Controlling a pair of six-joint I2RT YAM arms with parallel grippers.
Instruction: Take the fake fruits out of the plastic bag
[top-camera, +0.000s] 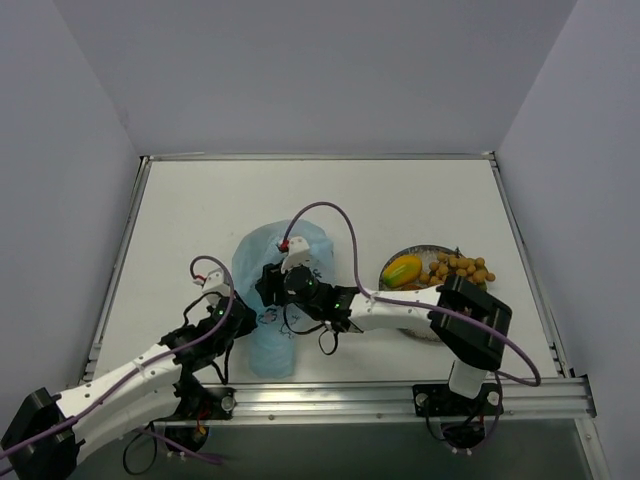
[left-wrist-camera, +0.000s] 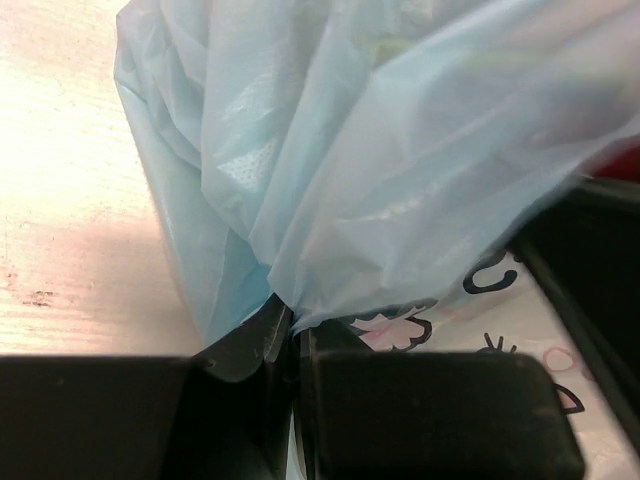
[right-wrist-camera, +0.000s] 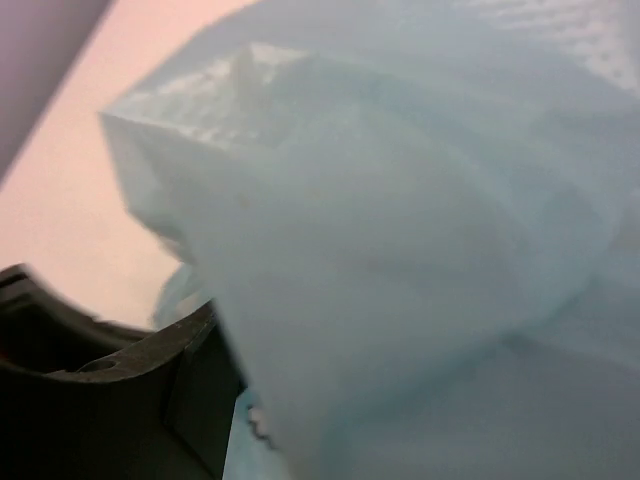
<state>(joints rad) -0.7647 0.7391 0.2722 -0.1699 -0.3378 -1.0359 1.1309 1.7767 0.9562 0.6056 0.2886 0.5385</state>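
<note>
Nearest, the left gripper (left-wrist-camera: 292, 345) is clenching its jaws on one fold of the single plastic bag (top-camera: 252, 262), which is lying on the table (top-camera: 200, 210). The right gripper (top-camera: 272, 288) is hanging over the bag; I cannot tell its jaws' state. Farther right, one plate (top-camera: 425, 249) is carrying one mango (top-camera: 402, 270) and one bunch of orange-tan balls (top-camera: 460, 268).

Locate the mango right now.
Top view, right of centre: the mango lies on the left part of the grey plate, just left of the bunch of small orange balls and right of the blue bag.
</note>
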